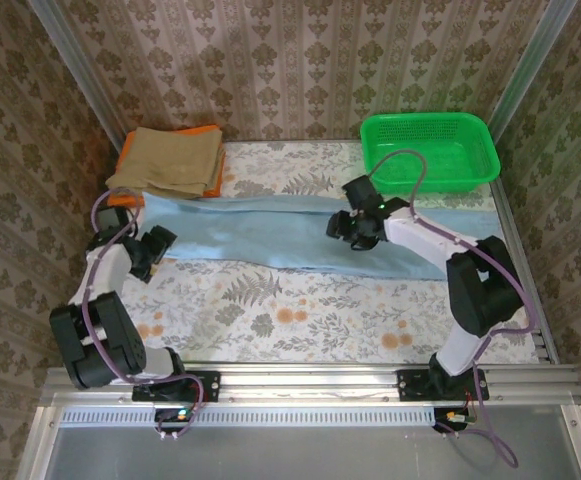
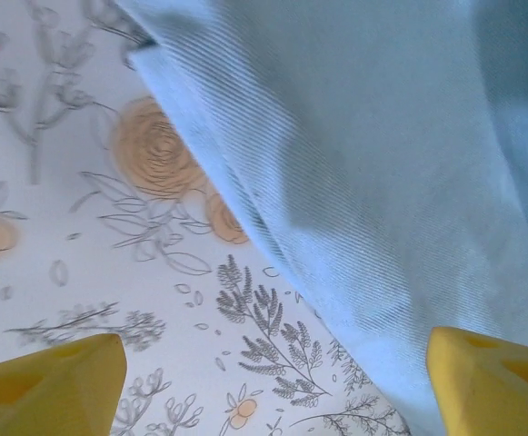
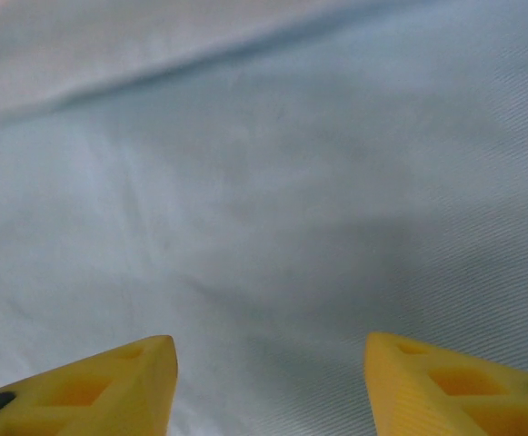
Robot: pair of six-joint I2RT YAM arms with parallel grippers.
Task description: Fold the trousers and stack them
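The trousers (image 1: 260, 232) lie spread flat on the desk (image 1: 270, 310), ready for folding; left jaws stand parted and empty at their left end; right jaws likewise above their middle.

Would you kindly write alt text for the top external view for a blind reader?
Light blue trousers lie stretched across a floral-patterned table, the left gripper at their left end and the right gripper over their middle. Folded tan trousers on an orange cloth sit back left, a green basket back right.
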